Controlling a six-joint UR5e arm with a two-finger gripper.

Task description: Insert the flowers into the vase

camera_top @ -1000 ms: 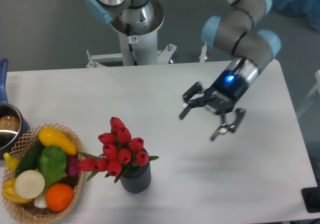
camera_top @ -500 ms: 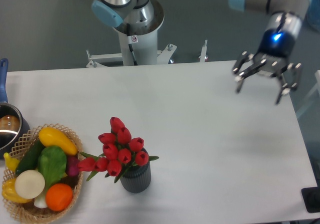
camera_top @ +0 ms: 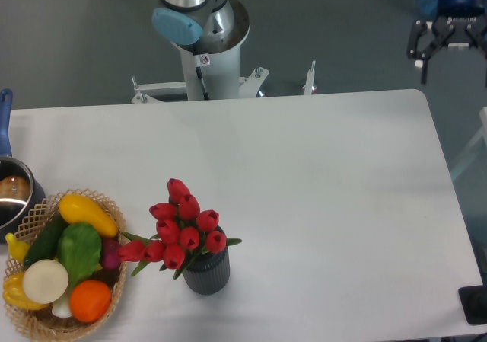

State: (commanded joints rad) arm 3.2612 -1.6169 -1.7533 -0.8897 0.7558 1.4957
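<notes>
Moved since half a second ago: gripper (camera_top: 450,52) gone from above the table's far right edge to the top right corner of the view, beyond the table (camera_top: 319,174); a second ago, high over the right half of the table. Fingers (camera_top: 417,46) spread apart, holding nothing, pointing down; right finger partly cut off by the picture's edge. Blue light lit on the wrist just above the fingers.

Far from the gripper, down and to the left, near the table's front edge: vase (camera_top: 207,270), dark grey, ribbed, standing upright on the white tabletop. Flowers (camera_top: 183,224) seated in the vase's mouth, red tulip buds bunched above it and leaning toward the left, away from the gripper; green leaves poking out on both sides of the rim. Same place and pose as in both earlier pictures.

Further still from the gripper, at the front left corner: woven basket (camera_top: 114,285) just beside the flowers, its rim close to the lowest buds; touching or not, hard to tell. Filled with vegetables (camera_top: 80,250): yellow, green, white and orange pieces. Behind the basket, at the left edge, a metal pot (camera_top: 11,197) with a blue handle, only partly in view.

Level with the gripper but well to its left, behind the table's back edge: robot base (camera_top: 205,45), a white column with grey and light blue joints.
</notes>
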